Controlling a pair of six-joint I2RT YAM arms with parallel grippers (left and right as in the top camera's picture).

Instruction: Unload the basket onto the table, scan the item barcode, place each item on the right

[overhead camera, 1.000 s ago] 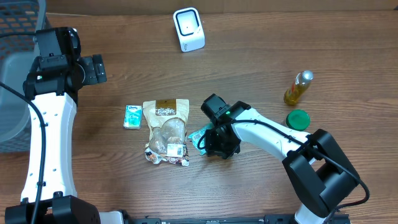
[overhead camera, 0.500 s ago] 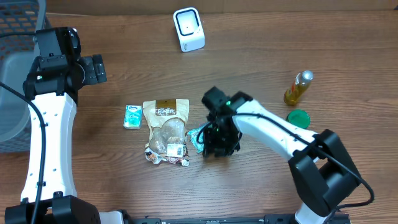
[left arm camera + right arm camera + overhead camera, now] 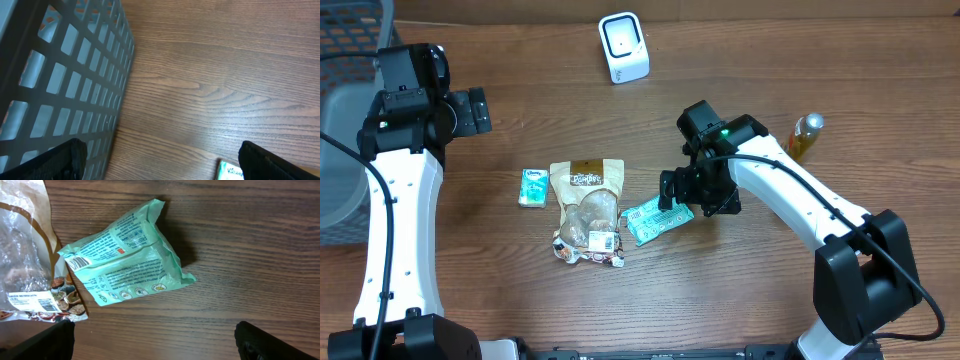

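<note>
Green packet (image 3: 657, 220) lies flat on the wooden table (image 3: 750, 290) in the overhead view, tilted, just beside the lower right corner of a clear snack bag (image 3: 588, 205) and well apart from the white scanner (image 3: 623, 47) at the far edge. The right claw (image 3: 682, 198) hangs over the packet's right end with nothing in it. A yellow bottle (image 3: 800, 140) and a green lid (image 3: 799, 191) stand off to its right. The left claw (image 3: 472, 110) hovers far to the left beside a grey basket (image 3: 340, 150), and a small teal tissue pack (image 3: 533, 187) sits left of the snack bag. In the left wrist view the left claw (image 3: 167, 162) stands wide open and empty over bare wood, with the basket (image 3: 65, 75) wall on one side and a corner of the tissue pack (image 3: 229, 171) at the bottom edge. In the right wrist view the right claw (image 3: 160, 345) is spread wide, its fingertips (image 3: 55, 340) in the lower corners, touching nothing. The packet (image 3: 125, 252) rests on the table above them, its barcode (image 3: 77, 262) facing up at the end beside the snack bag (image 3: 25, 255).
</note>
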